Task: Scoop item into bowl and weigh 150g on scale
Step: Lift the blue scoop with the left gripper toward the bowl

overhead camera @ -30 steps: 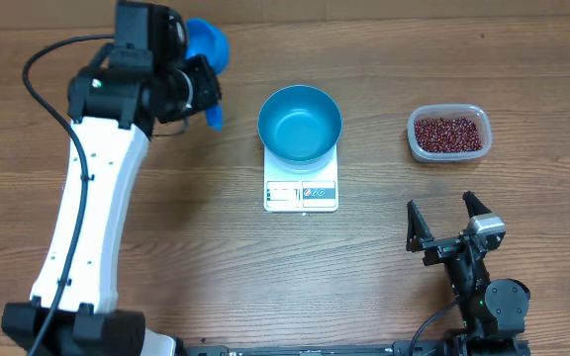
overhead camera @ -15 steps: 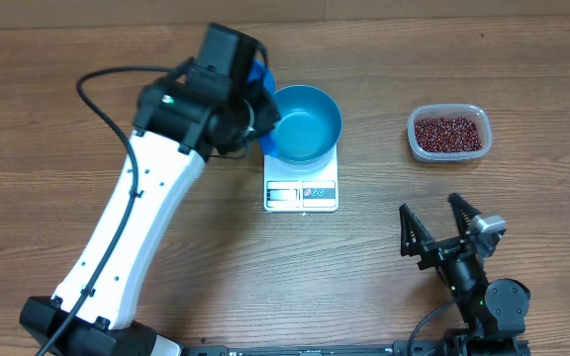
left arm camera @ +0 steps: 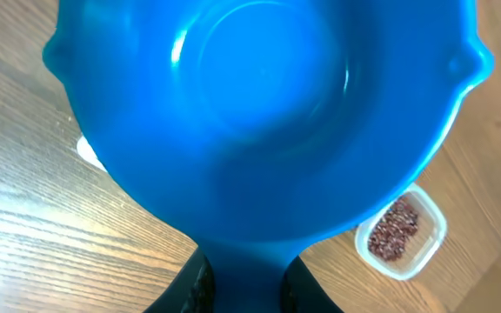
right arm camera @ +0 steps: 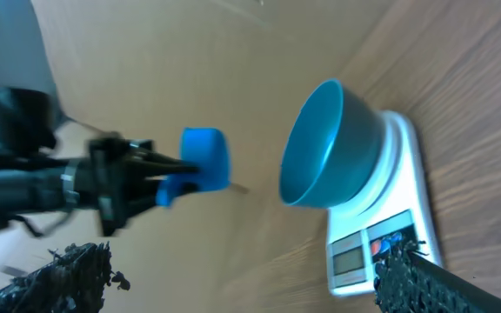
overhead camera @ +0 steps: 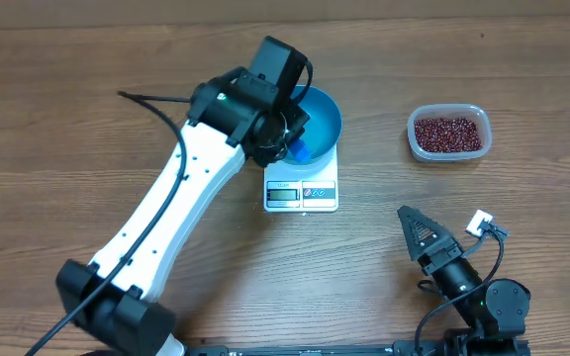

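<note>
The left gripper (left arm camera: 249, 283) swung its clamped, empty scoop (left arm camera: 259, 113) from ten o'clock to the bowl (overhead camera: 327, 114), beans (overhead camera: 448, 133) unfetched; the right gripper (overhead camera: 450, 229) gaped open.

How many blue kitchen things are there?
2. The blue bowl sits on the white scale; the blue scoop is in the left gripper, near the bowl. The arm may hide more.

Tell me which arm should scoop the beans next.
Right, after the left hands it the scoop. The left gripper holds the empty scoop by the bowl. The right gripper is open and empty, and it looks nearer the tub of beans.
</note>
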